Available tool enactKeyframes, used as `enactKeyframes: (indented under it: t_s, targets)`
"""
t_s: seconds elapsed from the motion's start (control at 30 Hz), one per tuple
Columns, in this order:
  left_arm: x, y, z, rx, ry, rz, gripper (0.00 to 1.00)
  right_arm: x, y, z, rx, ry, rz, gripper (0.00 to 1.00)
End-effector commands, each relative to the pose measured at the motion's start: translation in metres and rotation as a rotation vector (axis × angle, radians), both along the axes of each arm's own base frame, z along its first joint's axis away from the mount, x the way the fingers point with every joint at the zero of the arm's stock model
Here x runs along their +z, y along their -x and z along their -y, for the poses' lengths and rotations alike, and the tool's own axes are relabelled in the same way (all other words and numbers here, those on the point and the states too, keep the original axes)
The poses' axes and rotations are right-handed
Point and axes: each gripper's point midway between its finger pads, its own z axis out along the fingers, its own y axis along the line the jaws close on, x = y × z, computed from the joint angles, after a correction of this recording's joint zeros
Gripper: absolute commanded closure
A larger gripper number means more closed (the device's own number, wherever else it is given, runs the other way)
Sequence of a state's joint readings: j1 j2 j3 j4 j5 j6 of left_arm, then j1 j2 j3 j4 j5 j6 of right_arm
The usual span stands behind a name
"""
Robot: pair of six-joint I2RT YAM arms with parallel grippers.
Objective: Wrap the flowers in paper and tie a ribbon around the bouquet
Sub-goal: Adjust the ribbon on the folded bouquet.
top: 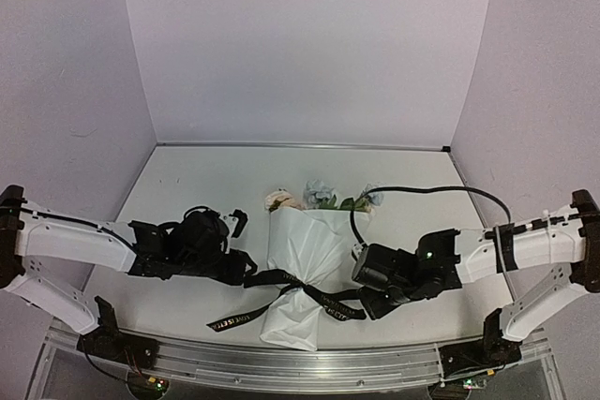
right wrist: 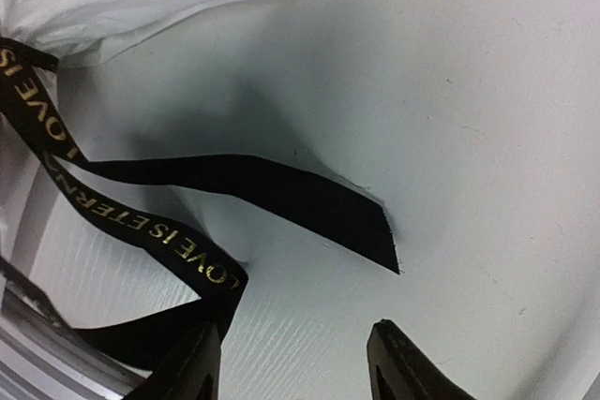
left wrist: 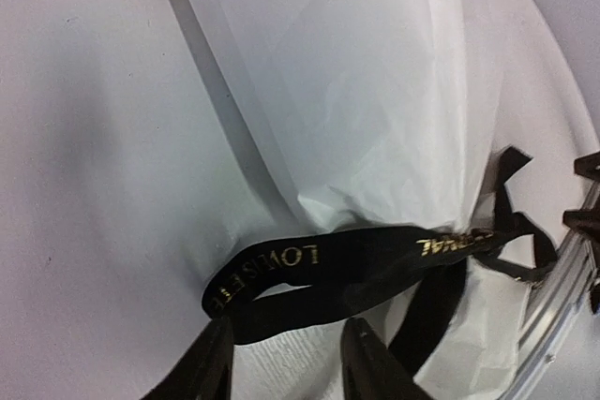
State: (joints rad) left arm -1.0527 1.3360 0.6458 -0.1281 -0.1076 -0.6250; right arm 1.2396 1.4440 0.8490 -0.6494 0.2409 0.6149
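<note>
A: What is the left tool (left wrist: 286, 348) doing?

B: It is released. Its two fingers stand apart and nothing is pinched between them. A loop of the ribbon (left wrist: 309, 274) lies just ahead of the tips. The right tool (right wrist: 295, 348) is released too, with bare tabletop (right wrist: 487, 138) showing in the gap, though one strand of ribbon runs up against its left finger.

A: So how far along is the job?

B: I judge it very nearly done. The paper (left wrist: 375, 91) is rolled into a cone around the flowers (top: 319, 196), whose blooms and leaves show at the far, wide end. The ribbon is cinched around the narrow part of the cone and looks knotted, its tails trailing to both sides. The bouquet (top: 305, 259) lies on the tabletop between the two tools, foot toward the arms.

A: Anything left to do?

B: Probably only getting both tools clear, and perhaps tidying the tails. I cannot tell how tight the knot is.

A: What is in the way?

B: The loose ribbon itself, which sits close enough to both tools to snag on a finger. A black cable (top: 422, 192) arcs over the tabletop near the blooms, and the metal rail (top: 309, 362) runs just below the foot of the cone.
</note>
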Motion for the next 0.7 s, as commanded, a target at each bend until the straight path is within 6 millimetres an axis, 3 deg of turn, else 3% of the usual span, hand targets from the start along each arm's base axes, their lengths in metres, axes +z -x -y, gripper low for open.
enactKeyframes:
  t_s: [0.0,0.07,0.2,0.33,0.5,0.67]
  targets:
    - [0.051,-0.005,0.007,-0.012,0.116,0.084,0.54,0.030,-0.003,-0.002,0.035,-0.067,0.045,0.36]
    - [0.065,-0.005,0.005,-0.005,0.141,0.108,0.48,0.036,-0.004,0.000,0.041,-0.077,0.064,0.30]
    - [0.105,-0.011,-0.002,0.028,0.202,0.185,0.27,0.054,-0.013,0.013,0.042,-0.077,0.150,0.06]
    - [0.148,-0.022,-0.013,0.098,0.253,0.276,0.04,0.071,-0.022,0.034,0.047,-0.048,0.200,0.02]
    - [0.182,-0.035,-0.026,0.199,0.259,0.338,0.00,0.092,-0.031,0.061,0.024,-0.032,0.263,0.02]
    - [0.200,-0.043,-0.042,0.309,0.270,0.355,0.00,0.111,-0.032,0.082,0.014,-0.029,0.318,0.02]
